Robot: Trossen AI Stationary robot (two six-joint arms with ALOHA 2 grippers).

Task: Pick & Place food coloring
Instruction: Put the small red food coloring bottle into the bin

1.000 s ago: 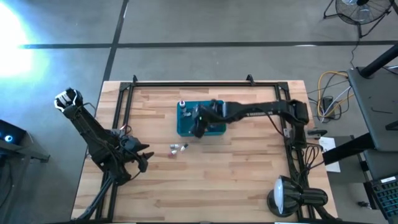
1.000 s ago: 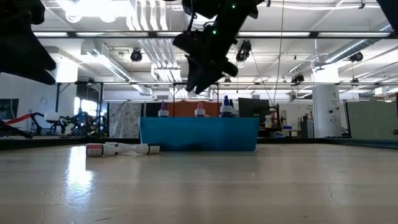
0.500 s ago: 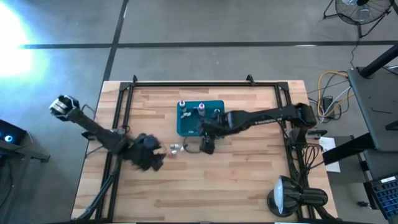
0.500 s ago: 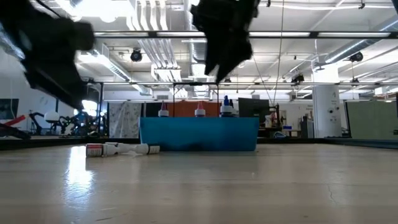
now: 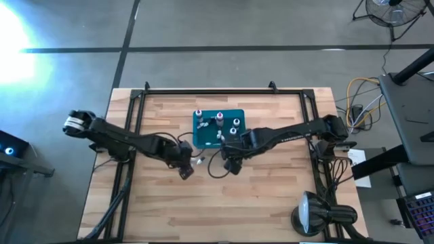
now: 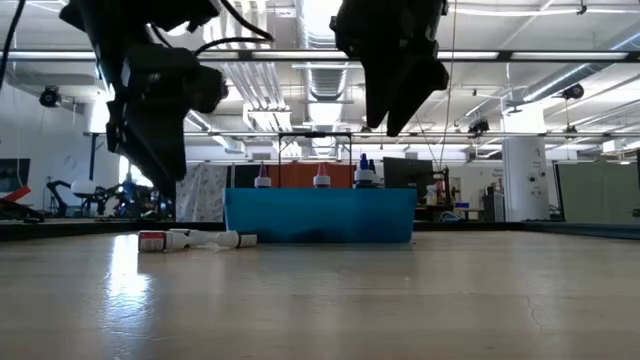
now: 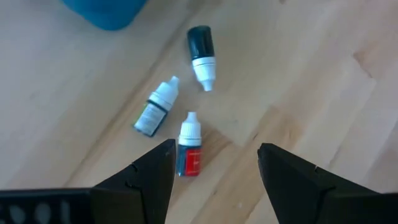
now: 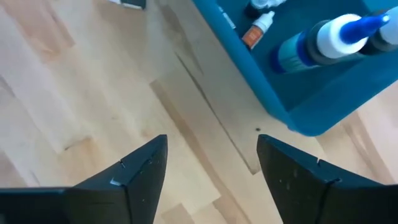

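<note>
Three tiny food coloring bottles lie on their sides on the wood just off the teal bin's near-left corner: a dark one (image 7: 201, 51), a white one with a dark label (image 7: 155, 109) and a red one (image 7: 188, 154). In the high view they show as a small cluster (image 5: 197, 160). Several more stand upright in the teal bin (image 5: 218, 129), among them a blue-capped bottle (image 8: 336, 36). My left gripper (image 7: 214, 168) hangs open above the lying bottles, a little to their near-left (image 5: 185, 166). My right gripper (image 8: 211, 163) is open above bare wood near the bin's near edge (image 5: 230, 165).
A black frame rail (image 5: 203, 91) runs along the table's far edge and down both sides. A lamp base (image 5: 308, 215) sits at the near-right corner. Bare wood lies across the near half of the table (image 5: 203, 203). In the low view the bin wall (image 6: 320, 215) stands behind the lying bottles (image 6: 190, 240).
My left arm has swung from the table's left edge toward the right, ending over the lying bottles. My right gripper has moved from above the bin toward the near edge and now stands clear of the bin. The bottles have kept their places.
</note>
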